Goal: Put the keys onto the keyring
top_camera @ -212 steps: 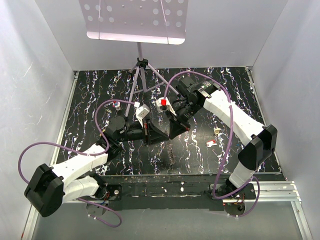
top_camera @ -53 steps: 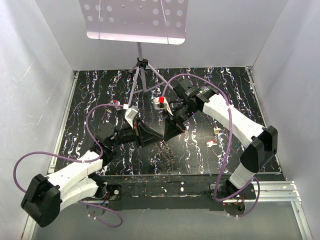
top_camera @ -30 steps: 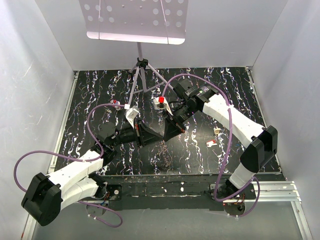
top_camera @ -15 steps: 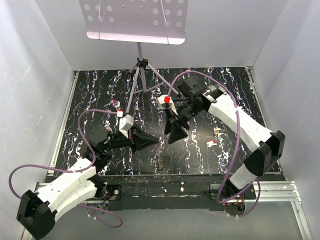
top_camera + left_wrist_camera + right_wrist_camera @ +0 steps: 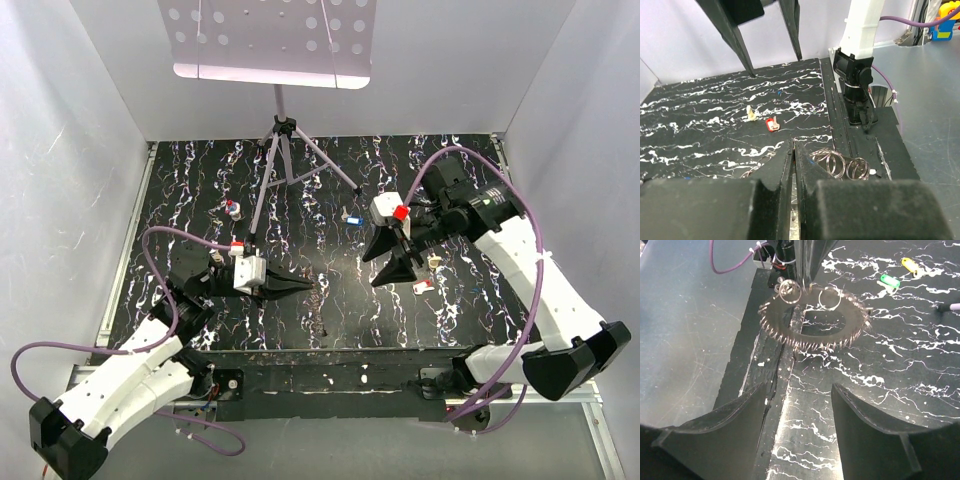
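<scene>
Your keyring [image 5: 782, 320] sits roughly level ahead of the partly open, empty right jaws: thin, grey, round, spike-rimmed. Your left jaws are pressed shut at its far rim.

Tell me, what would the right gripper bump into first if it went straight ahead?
Probably the large grey toothed metal keyring, straight ahead of the open right gripper; how far is unclear.
</scene>
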### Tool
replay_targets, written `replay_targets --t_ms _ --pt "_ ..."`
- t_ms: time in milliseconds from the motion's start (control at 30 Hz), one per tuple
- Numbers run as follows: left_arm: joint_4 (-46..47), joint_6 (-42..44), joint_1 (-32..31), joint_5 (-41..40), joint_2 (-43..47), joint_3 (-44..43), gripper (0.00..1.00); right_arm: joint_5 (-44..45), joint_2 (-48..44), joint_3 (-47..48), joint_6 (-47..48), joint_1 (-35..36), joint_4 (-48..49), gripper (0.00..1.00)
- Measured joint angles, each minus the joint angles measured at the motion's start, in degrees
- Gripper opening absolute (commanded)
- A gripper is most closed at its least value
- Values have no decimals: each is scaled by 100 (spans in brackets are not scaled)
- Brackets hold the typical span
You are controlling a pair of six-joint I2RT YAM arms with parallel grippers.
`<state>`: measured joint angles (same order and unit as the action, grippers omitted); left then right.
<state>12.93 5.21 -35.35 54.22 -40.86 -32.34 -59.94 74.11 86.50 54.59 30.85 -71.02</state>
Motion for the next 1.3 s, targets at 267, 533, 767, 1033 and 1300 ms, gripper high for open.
replay_targets --t_ms 267,533,767,1033,1300 --pt "461 26 0 223 -177 17 0 61 94 -306 304 -127 -57 63" --pt "2503 -1679 7 -435 -590 949 0 -267 560 -280 540 -122 -210 60" --pt "3711 -3348 81 -1434 -986 1366 0 -332 1427 501 402 160 -404 56" --pt "4260 -4387 111 -2017 -1333 1390 0 -382 2216 1462 -79 389 -424 53" --pt "4144 -4780 111 -2371 -1093 1421 0 -448 2376 1567 -378 660 -413 51"
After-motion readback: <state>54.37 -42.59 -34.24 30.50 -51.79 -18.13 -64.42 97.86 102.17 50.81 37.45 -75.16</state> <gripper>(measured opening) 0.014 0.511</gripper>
